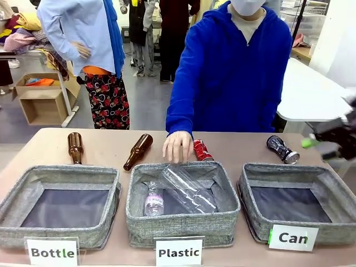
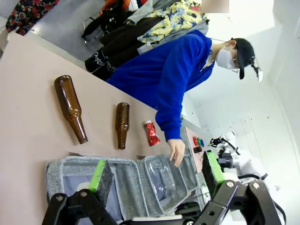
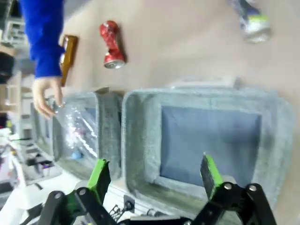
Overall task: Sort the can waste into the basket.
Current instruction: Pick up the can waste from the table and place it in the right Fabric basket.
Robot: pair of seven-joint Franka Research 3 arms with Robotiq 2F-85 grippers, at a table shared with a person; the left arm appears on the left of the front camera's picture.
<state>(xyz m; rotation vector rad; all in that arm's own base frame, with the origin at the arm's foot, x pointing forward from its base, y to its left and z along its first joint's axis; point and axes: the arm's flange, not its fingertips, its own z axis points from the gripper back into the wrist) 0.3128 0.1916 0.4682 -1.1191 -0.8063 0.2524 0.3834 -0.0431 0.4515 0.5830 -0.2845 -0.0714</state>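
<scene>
A crushed red can (image 1: pixel 202 150) lies on the table behind the middle bin, right beside the person's hand (image 1: pixel 178 146). A dark crushed can (image 1: pixel 282 149) with a shiny end lies behind the basket (image 1: pixel 289 168) labelled "Can", whose dark floor is bare. My right gripper (image 1: pixel 321 144) shows blurred at the right edge, above the table beside that basket. From the right wrist, the right gripper (image 3: pixel 154 173) is open over the basket (image 3: pixel 138 140), with the red can (image 3: pixel 111 44) and dark can (image 3: pixel 251 21) beyond. My left gripper (image 2: pixel 157 173) is open above the bins, the red can (image 2: pixel 151 133) farther off.
The "Plastic" bin (image 1: pixel 183 222) holds clear plastic bottles (image 1: pixel 186 186), and the person's hand rests at its far rim. The "Bottle" bin (image 1: pixel 58 231) stands at the left. Two brown glass bottles (image 1: pixel 75 147) (image 1: pixel 138 151) lie behind the bins.
</scene>
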